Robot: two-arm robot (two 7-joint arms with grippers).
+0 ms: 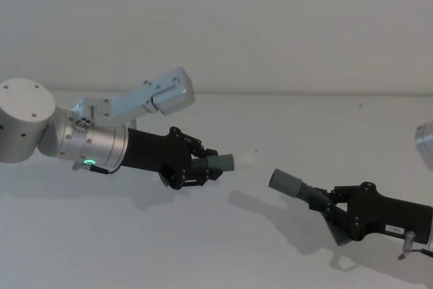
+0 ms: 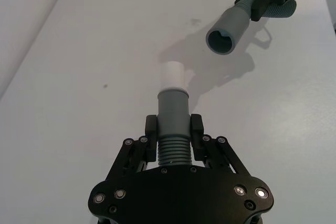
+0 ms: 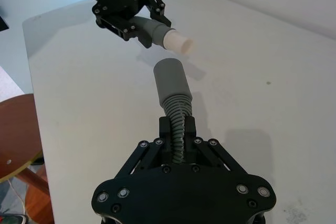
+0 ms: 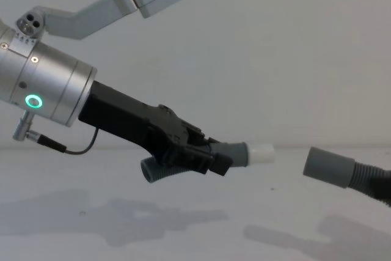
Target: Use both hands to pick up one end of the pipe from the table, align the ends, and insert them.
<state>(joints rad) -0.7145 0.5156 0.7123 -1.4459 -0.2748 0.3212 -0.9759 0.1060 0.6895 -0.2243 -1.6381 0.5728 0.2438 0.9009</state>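
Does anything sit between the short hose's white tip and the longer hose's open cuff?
Nothing. The white tip and the wide cuff face each other across an open gap, with only table beneath, as the chest view shows.

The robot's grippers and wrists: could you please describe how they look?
Both the left gripper and right gripper are matte black, angular, two-fingered, with linkage bars dotted with silver screws. The left wrist is a silver cylinder with a green ring light and a thin black cable. A small white label marks the right gripper's body.
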